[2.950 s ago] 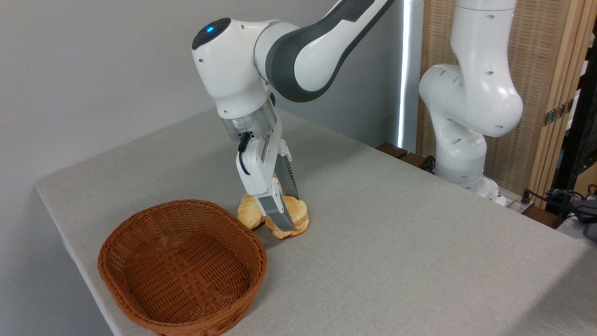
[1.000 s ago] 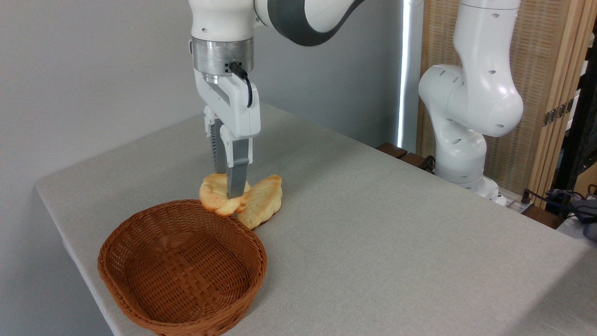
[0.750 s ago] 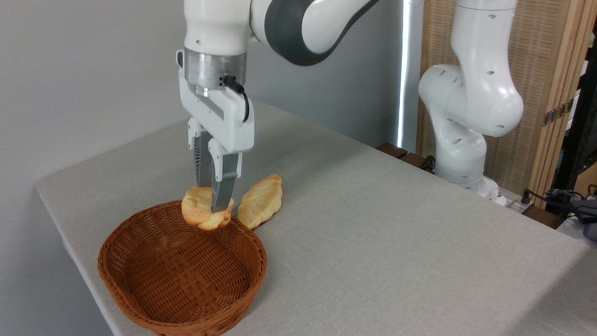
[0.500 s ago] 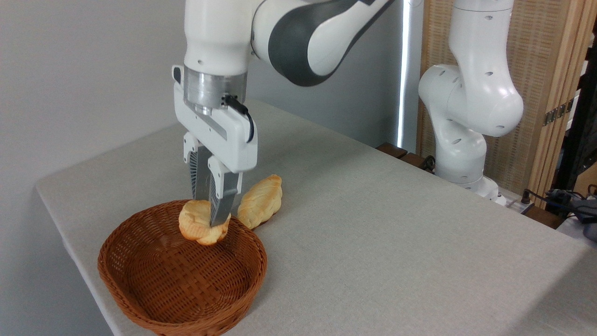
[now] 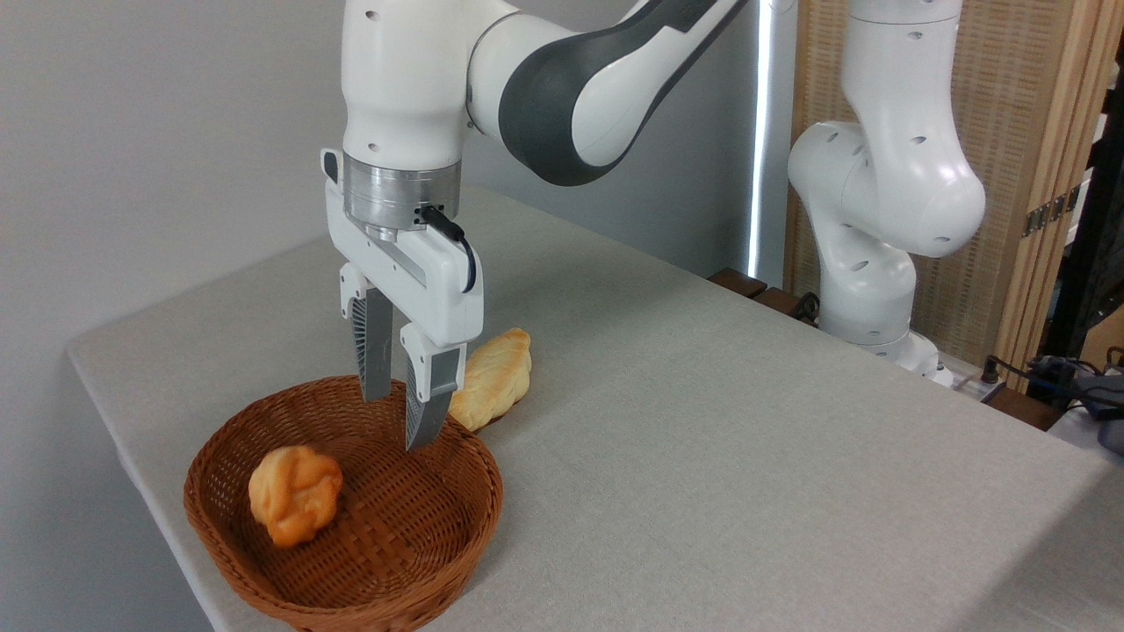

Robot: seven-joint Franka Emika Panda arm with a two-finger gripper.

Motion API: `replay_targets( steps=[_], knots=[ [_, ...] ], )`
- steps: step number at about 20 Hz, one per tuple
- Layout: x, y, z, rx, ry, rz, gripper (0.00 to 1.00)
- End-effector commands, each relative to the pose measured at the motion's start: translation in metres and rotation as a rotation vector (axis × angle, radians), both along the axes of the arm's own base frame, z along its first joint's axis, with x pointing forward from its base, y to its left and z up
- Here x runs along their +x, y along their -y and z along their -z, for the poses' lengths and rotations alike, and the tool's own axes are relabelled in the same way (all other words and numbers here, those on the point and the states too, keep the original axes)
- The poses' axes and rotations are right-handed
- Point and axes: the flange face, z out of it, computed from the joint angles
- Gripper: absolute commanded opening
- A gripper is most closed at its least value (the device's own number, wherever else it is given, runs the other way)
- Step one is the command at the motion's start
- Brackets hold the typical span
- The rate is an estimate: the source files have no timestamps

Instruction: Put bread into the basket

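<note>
Here grey table (image 5: 702, 456), bread (image 5: 294, 493) in basket (image 5: 439, 562), wall (image 5: 158, 132) behind.

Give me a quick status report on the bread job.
Tool open, empty, above basket rim. Bread lying inside basket. Loaf on table beside basket, nothing obstructing.

A table (image 5: 702, 456) covered in pale grey cloth carries two things near its left corner: an oval reddish-brown wicker basket (image 5: 479, 518) at the front edge, and a longer pale-golden loaf (image 5: 497, 376) lying just behind the basket's rim, on the cloth itself
</note>
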Motion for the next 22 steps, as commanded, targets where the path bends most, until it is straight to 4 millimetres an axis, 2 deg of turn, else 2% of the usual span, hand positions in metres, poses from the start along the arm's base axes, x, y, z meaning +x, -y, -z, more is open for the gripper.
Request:
replay_targets(
  steps=[1,5,9,15,18,22],
  knots=[
    [0.002,0.001,-0.004,-0.018,0.007,-0.015,1.00],
    [-0.002,0.002,-0.011,-0.020,0.010,-0.013,1.00],
    [-0.014,-0.001,-0.024,-0.023,-0.027,-0.008,1.00],
    [-0.036,-0.001,-0.029,-0.012,-0.141,-0.010,1.00],
    [-0.042,-0.004,-0.030,0.039,-0.178,-0.085,1.00],
    [-0.044,-0.005,-0.031,0.054,-0.183,-0.083,1.00]
  ],
)
